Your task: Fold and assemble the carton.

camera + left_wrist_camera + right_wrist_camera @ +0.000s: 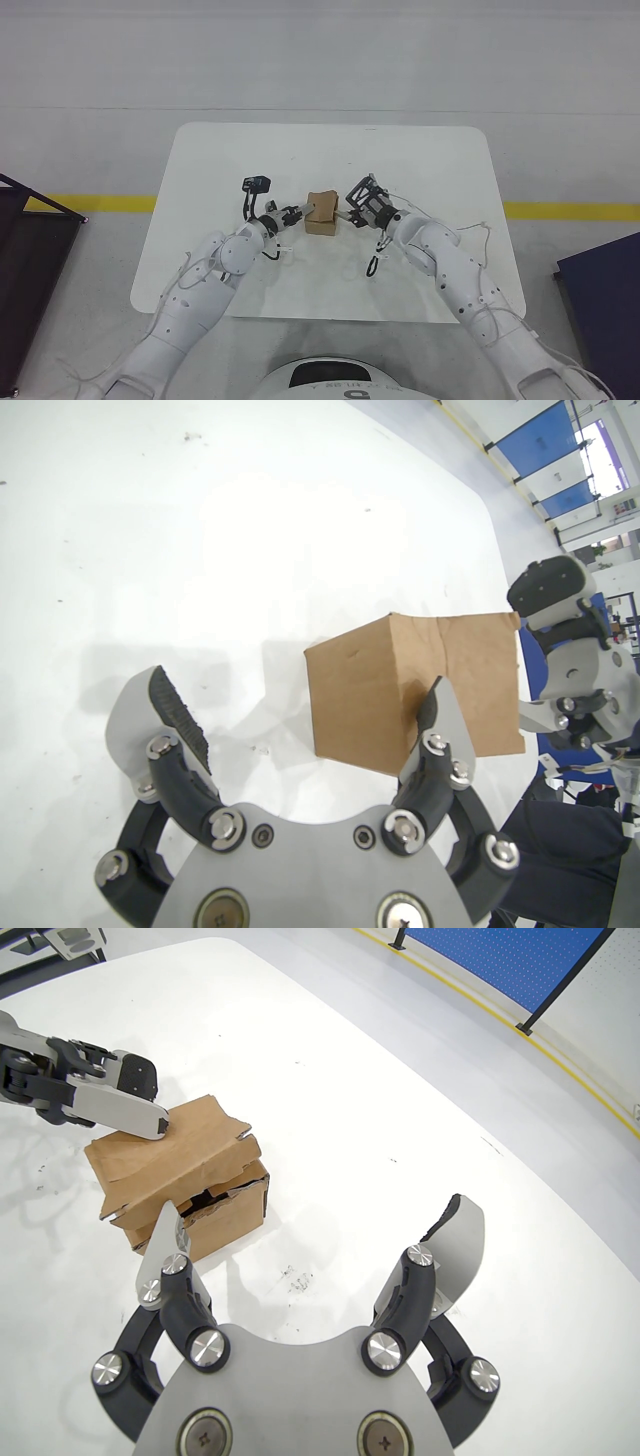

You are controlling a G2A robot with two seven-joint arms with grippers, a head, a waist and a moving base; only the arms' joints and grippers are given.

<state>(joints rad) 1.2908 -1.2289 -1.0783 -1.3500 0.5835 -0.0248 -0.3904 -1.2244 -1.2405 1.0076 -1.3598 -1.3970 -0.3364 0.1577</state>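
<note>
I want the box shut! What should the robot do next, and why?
Probably the right claw should push the ragged top flap down. The left claw has one finger on the box top, yet a dark gap shows under that flap, and the right claw is open beside it.

The left arm [195,305] and right arm [470,290] are white and round. The left gripper [300,682] and right gripper [315,1205] have grey plates [310,875], black links [175,785], shiny screws [227,830] and rough pads [180,715].
</note>
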